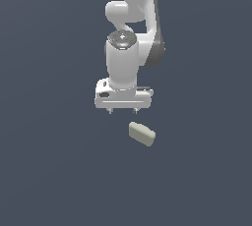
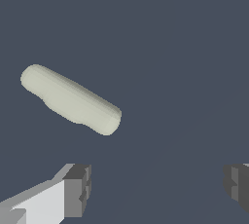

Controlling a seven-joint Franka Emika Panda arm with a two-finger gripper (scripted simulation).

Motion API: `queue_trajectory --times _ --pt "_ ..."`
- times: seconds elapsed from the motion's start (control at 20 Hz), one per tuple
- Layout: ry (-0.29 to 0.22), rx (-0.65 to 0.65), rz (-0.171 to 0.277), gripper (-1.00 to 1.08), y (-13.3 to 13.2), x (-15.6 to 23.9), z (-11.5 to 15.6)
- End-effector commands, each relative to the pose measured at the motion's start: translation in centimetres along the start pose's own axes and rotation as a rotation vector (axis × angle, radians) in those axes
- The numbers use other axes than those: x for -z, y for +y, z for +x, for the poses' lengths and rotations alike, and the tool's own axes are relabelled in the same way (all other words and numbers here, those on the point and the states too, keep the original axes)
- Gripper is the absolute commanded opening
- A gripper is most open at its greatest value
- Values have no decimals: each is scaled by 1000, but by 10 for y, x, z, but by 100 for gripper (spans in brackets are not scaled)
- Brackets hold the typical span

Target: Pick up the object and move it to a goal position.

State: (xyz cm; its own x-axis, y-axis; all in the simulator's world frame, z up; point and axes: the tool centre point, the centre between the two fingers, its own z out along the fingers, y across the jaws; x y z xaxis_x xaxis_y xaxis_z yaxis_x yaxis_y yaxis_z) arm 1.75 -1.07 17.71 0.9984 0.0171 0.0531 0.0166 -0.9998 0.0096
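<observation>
Item 1, the object [image 1: 142, 133]: small pale beige-green block with rounded edges, matte, soap-bar shape. Lies flat on the dark blue-grey surface, long axis set diagonally. In the wrist view the object [image 2: 71, 100] appears as an elongated rounded bar, nothing touching it. No edge or corner of the surface shows in either view, so its place on the surface cannot be given more closely than this: just below the end effector in the exterior view, offset a little toward the exterior view's right

Item 2, end effector [image 1: 122, 111]: white body with two short dark fingertips pointing downward, spread apart, nothing between them. Held above the object, not touching it. In the wrist view the end effector [image 2: 155, 186] shows one grey fingertip [image 2: 78, 189] on a white finger and a second grey fingertip at the opposite picture edge, with bare surface filling the wide gap; the object lies outside that gap

Item 3, arm [image 1: 133, 18]: glossy white with grey joint sections, wrist vertical over the end effector

Item 4, surface [image 1: 49, 171]: plain, uniform dark blue-grey
</observation>
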Motion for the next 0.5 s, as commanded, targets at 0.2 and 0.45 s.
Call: queue_trajectory --times 0.2,0.45 --pt "-5 19 2 100 -6 0 0" --pt "-16 64 8 100 -21 -1 1"
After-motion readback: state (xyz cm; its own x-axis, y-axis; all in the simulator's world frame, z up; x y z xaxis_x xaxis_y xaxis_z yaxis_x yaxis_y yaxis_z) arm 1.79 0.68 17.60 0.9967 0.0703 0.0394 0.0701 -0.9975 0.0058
